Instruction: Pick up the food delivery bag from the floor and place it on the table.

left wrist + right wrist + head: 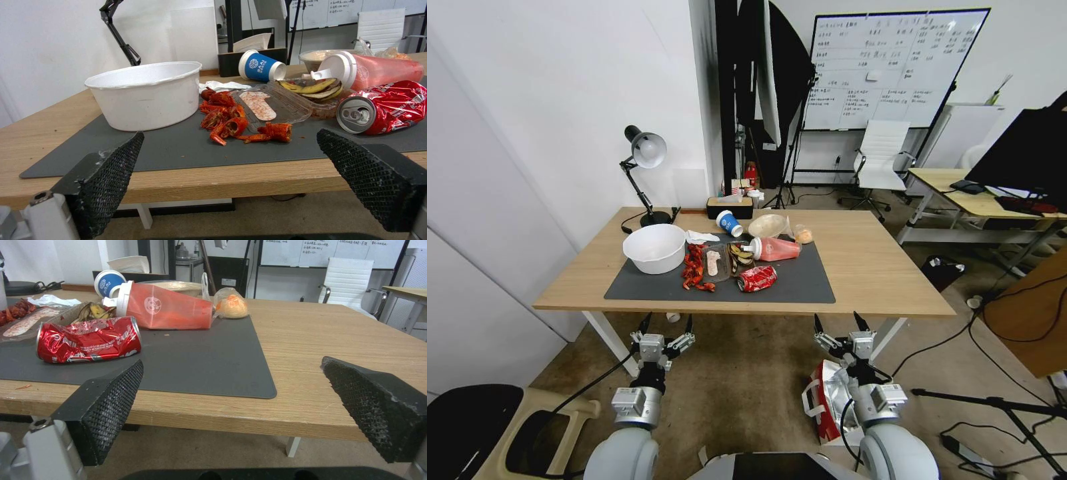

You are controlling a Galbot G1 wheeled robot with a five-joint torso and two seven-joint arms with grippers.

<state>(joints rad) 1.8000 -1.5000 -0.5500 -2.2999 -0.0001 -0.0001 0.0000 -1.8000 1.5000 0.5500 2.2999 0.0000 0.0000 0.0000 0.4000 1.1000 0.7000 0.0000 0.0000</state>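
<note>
Food delivery bag [826,400] on the floor [747,387], directly beneath the empty, spread-apart right pincer [842,325].

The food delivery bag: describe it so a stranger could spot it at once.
Start at the long light-wood table, then look down to the floor in front of it. The food delivery bag stands there under the right gripper, the only boxy white bag with red edges and silver foil lining.

In the head view, at lower right of centre, much of the food delivery bag [827,400] is hidden behind the right arm. The whiteboard [894,67] writing at the top is too small to be read. At far right, the black monitor [1027,160] is cut off by the frame edge
</note>
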